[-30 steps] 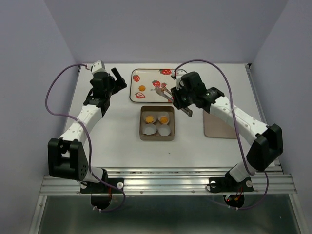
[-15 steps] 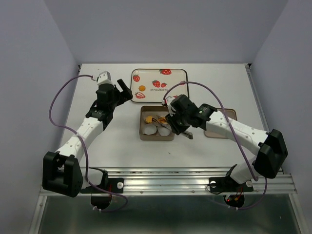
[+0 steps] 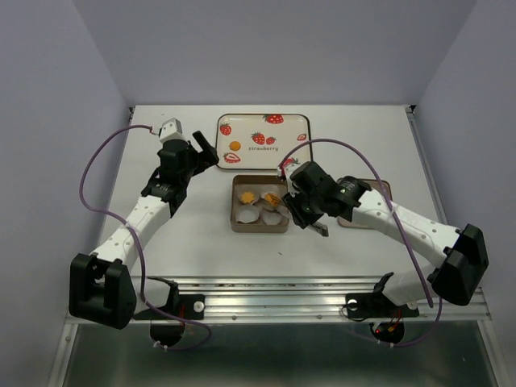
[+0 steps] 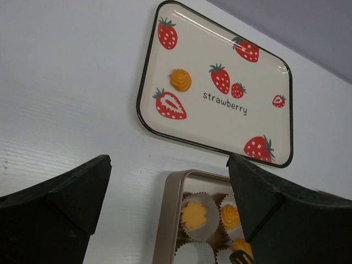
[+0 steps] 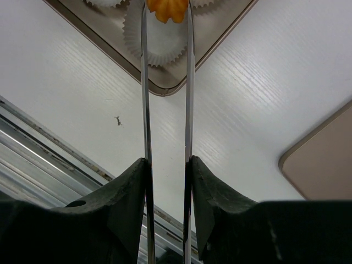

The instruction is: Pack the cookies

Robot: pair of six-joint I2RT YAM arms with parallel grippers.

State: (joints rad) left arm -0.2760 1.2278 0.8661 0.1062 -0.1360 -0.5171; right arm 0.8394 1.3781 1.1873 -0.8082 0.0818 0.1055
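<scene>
From above we see the left gripper (image 3: 203, 151) wide and empty beside the tray (image 3: 300, 121), ready for the cookie (image 3: 235, 145) there

Its wrist view: two cookies (image 4: 193, 214) in the tin (image 4: 165, 217), lower centre

Right wrist view: the right gripper (image 5: 166, 165) squeezes tongs (image 5: 144, 99) pinching a cookie (image 5: 166, 10) at top centre, over a cup (image 5: 159, 47), we judge to drop it

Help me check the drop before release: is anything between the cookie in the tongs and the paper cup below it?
Nothing visible does. The cookie, pinched in the tongs, hangs right over an empty white paper cup in the tin, and nothing shows between them.
</scene>
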